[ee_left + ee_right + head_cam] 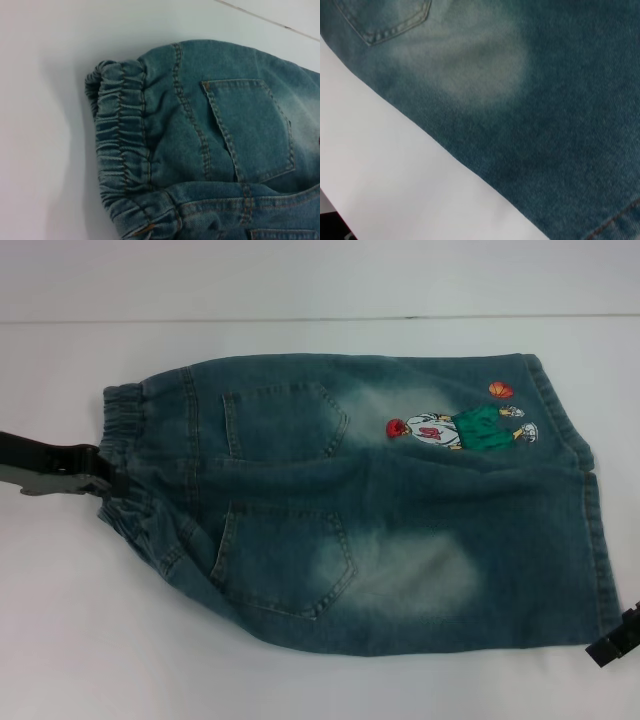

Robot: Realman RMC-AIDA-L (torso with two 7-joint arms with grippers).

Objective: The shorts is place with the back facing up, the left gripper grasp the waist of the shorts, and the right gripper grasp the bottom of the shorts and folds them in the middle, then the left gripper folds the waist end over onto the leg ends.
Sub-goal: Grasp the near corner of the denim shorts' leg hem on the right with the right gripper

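The blue faded-wash denim shorts (380,510) lie flat on the white counter (300,680), back side up, with both patch pockets showing. The gathered elastic waist of the shorts (125,455) points to the robot's left. The straight stitched bottom of the shorts (590,510) points to the robot's right. A small embroidered cartoon basketball player (465,428) sits on the far leg, near the hem.

The left gripper (105,478), a black two-fingered claw, enters from the left edge of the head view. Its tip meets the waistband at about mid-width. The arm behind it is cut off by the frame edge. Whether the fingers are spread or pinching the fabric cannot be determined, because the tip merges with the dark folds.

The right gripper (612,642), a black claw, shows only as a small part at the right edge, just beside the near corner of the hem. Its finger state cannot be determined.

The left wrist view shows the puckered waistband and one pocket at close range. The right wrist view shows denim, the stitched corner of a pocket and the counter.
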